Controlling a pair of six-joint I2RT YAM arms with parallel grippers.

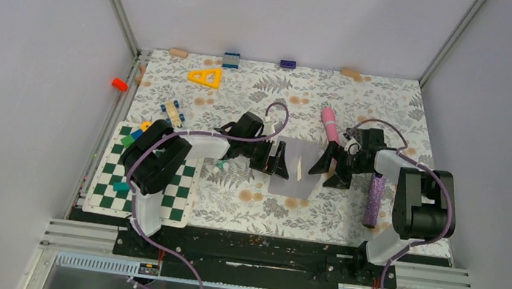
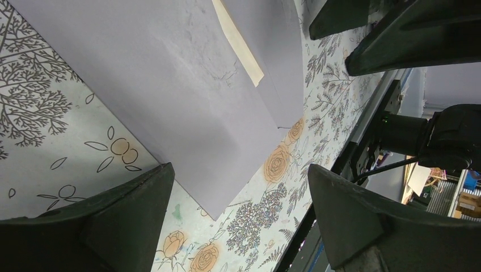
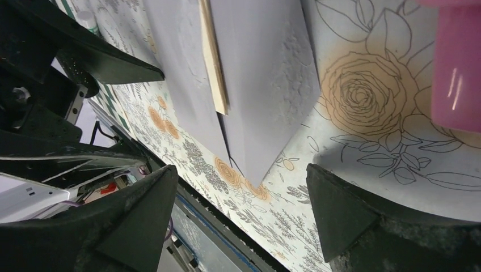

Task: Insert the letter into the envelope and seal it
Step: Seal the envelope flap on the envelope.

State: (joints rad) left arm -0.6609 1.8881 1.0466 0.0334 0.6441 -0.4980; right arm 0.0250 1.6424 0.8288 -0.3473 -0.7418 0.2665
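Tan parchment letter [image 1: 299, 169]: only a thin strip of one edge shows, a pale sliver running along the seam of the flat grey paper envelope [image 1: 287, 170]. The rest is hidden under grey paper, so it appears to be inside. Both wrist views show the same sliver [image 3: 214, 62] [image 2: 241, 42].

Envelope lies flat on the floral-print tabletop [image 1: 259, 93], mid-table, between the two arms. The pointed flap section sits on the right arm's side of the sliver. Cannot tell whether it is folded down or lying open.

Progress, as a judgement: insertion is nearly or fully done. Sealing is left, since tan shows at the seam.

Left end effector [image 1: 277, 160]: fingers apart, holding nothing, just beside the envelope's left edge. Right end effector [image 1: 331, 170]: fingers apart, holding nothing, just beside its right edge.

The envelope is the only container seen, and it holds only the letter.

Around it: pink cylinder [image 1: 329, 122] beyond the right end effector, green-and-white checkered board [image 1: 179, 205] by the left arm, yellow triangle [image 1: 205, 76] far back.
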